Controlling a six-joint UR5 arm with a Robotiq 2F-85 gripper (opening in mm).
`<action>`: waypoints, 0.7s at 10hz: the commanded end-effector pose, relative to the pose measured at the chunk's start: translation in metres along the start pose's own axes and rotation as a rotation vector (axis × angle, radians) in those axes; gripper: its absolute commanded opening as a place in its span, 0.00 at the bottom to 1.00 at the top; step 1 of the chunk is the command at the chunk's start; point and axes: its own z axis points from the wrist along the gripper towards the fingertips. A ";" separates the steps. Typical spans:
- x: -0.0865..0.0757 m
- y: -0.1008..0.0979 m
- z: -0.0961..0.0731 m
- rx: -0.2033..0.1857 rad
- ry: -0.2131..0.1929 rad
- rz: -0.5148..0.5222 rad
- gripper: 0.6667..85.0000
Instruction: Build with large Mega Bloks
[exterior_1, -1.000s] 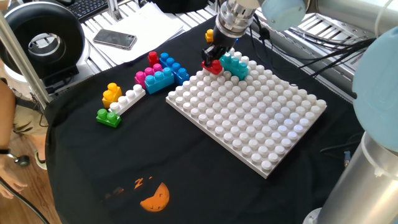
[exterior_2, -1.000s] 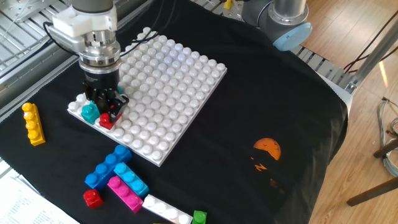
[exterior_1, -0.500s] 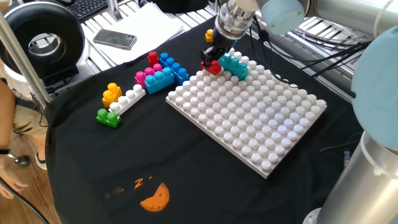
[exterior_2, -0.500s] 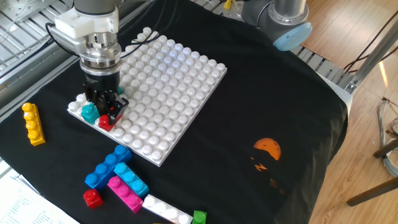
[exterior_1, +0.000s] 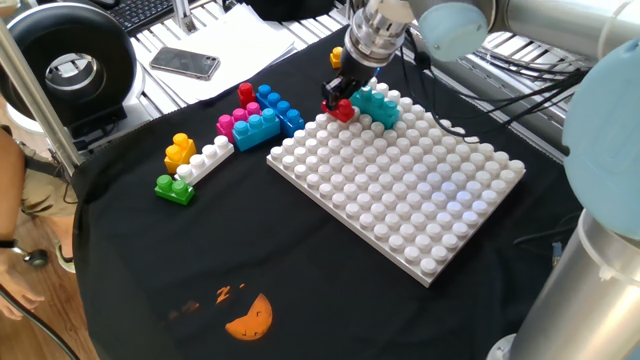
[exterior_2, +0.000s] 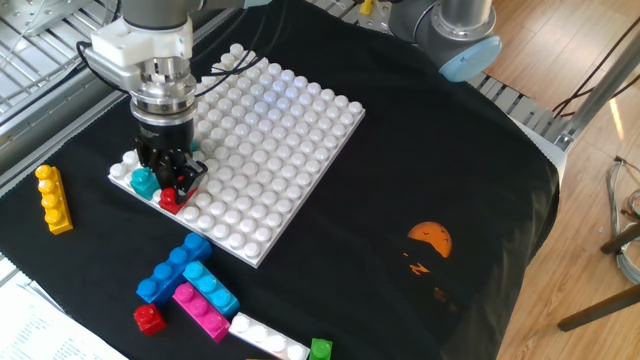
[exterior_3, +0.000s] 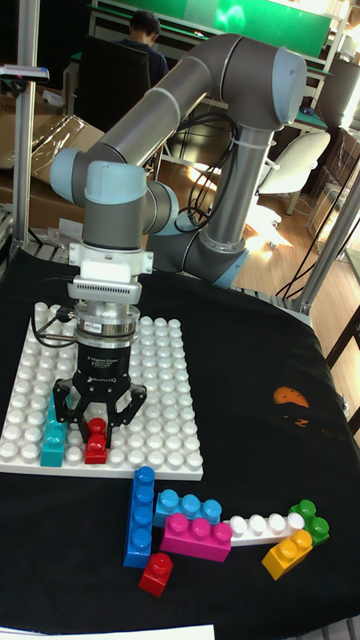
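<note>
A lab: aluminium-frame benches (exterior_1: 200, 40), office chairs (exterior_3: 295, 165), a seated person (exterior_3: 140, 40).

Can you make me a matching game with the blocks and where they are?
Things:
1. red block
2. teal block
3. green block
4. yellow block

Places:
A. alone on the black cloth, away from the pile
B. on the baseplate, right under the gripper
C. touching the end of the white block
D. on the baseplate, beside the red one

Pairs: 1-B, 2-D, 3-C, 4-A
</note>
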 end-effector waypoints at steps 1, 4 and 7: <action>0.004 -0.003 -0.001 -0.012 -0.010 -0.001 0.01; 0.006 -0.001 0.004 -0.010 -0.014 0.003 0.01; 0.005 0.000 0.007 -0.004 -0.025 0.011 0.01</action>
